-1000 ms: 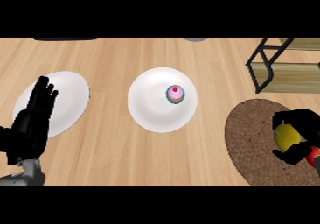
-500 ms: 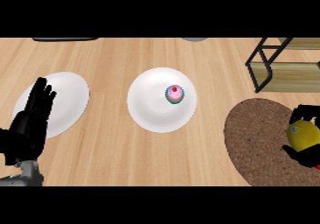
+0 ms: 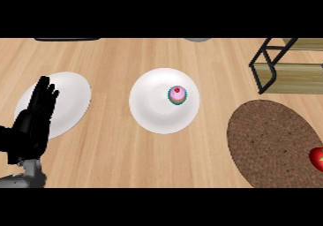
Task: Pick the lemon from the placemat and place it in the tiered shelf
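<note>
While the left hand [image 3: 34, 126] stands at the view's left edge, its fingers are straight and pointing up, spread only slightly; it is open, holding nothing. Fingertips overlap the left side of a white plate [image 3: 69, 99] from this angle; whether they touch it cannot be told. Right hand: not visible in this view. Lemon: not visible either, so its place cannot be told. Round brown woven placemat [image 3: 268, 139] lies on the wooden table [image 3: 125, 159] at lower right; on its right part, cut by the view's edge, sits a red tomato [image 3: 320, 159] with a green top. Tiered shelf [image 3: 291, 73], dark frame with pale wooden boards, stands just beyond the placemat at upper right. Second white plate [image 3: 154, 112] at centre carries a small cupcake [image 3: 178, 95] with pink icing, right of its middle.
</note>
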Available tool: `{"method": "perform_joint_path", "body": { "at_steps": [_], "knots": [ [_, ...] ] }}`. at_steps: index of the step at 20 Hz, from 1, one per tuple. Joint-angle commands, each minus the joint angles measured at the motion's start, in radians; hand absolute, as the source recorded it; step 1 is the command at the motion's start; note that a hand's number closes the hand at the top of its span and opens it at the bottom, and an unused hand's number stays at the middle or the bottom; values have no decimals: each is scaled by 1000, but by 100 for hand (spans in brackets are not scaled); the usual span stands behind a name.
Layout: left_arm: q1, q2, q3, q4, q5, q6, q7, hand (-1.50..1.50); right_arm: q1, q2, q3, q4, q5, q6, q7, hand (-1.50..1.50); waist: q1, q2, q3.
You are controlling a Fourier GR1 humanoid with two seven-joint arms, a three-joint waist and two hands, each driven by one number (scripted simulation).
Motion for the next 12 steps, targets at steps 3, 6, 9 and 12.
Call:
{"method": "perform_joint_path", "body": {
  "at_steps": [3, 6, 9, 12],
  "knots": [
    [45, 18, 20, -49, 22, -44, -4, 0, -109, -166, -128, 53, -82, 35, 118, 150, 22, 6, 2],
    [-32, -47, -55, -29, -65, 31, 44, 0, -178, -198, -88, 126, -61, -20, 158, 150, 24, 9, 2],
    [-6, -11, 15, 16, 1, -37, -14, 0, -159, -265, -100, 277, -34, -90, 7, 150, 27, 10, 2],
    [3, -29, -10, -39, -34, -16, 12, 0, -206, -234, -32, 298, -3, -180, 57, 150, 29, 9, 2]
  ]
}}
